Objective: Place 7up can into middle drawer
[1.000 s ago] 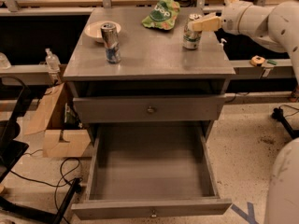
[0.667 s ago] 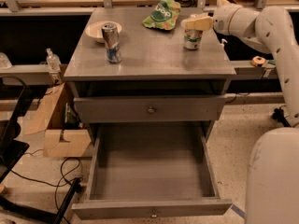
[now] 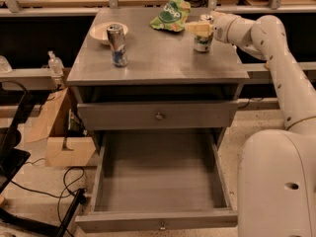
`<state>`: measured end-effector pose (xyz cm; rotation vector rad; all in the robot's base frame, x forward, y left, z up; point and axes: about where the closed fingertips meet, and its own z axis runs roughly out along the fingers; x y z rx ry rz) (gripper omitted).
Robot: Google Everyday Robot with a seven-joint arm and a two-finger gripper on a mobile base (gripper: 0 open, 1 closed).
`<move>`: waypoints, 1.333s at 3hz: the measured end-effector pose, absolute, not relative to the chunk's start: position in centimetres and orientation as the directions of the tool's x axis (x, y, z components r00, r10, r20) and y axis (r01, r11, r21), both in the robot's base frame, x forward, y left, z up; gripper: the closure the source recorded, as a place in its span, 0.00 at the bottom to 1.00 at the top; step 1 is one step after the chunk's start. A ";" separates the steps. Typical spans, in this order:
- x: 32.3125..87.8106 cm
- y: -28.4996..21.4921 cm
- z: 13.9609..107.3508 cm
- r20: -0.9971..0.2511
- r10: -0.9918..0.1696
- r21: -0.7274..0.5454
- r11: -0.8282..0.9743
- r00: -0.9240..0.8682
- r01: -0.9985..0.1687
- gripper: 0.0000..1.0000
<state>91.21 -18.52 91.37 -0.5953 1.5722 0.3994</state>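
Note:
The 7up can (image 3: pixel 202 43), whitish with green markings, stands upright at the right rear of the grey cabinet top (image 3: pixel 158 58). My gripper (image 3: pixel 199 28) reaches in from the right and sits at the can's upper part, partly covering it. The can rests on the cabinet top. Below a closed drawer (image 3: pixel 158 115), another drawer (image 3: pixel 158 177) is pulled out wide and has nothing in it.
A slim silver-and-blue can (image 3: pixel 117 45) stands at the left of the cabinet top in front of a white bowl (image 3: pixel 100 32). A green chip bag (image 3: pixel 173 15) lies at the back. A cardboard box (image 3: pixel 61 132) and cables sit on the floor at the left. My white arm (image 3: pixel 281 58) fills the right side.
My gripper has moved left from beside the can's right side to the can's upper part. The can and the drawers have not moved.

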 end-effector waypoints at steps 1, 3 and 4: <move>91.2 -18.2 91.4 -0.991 -0.136 -0.100 0.798 -0.016 -0.594 0.49; 91.4 -17.6 91.1 -0.991 -0.134 -0.097 0.794 -0.018 -0.601 0.96; 91.5 -17.1 92.2 -0.991 -0.135 -0.104 0.789 -0.007 -0.605 1.00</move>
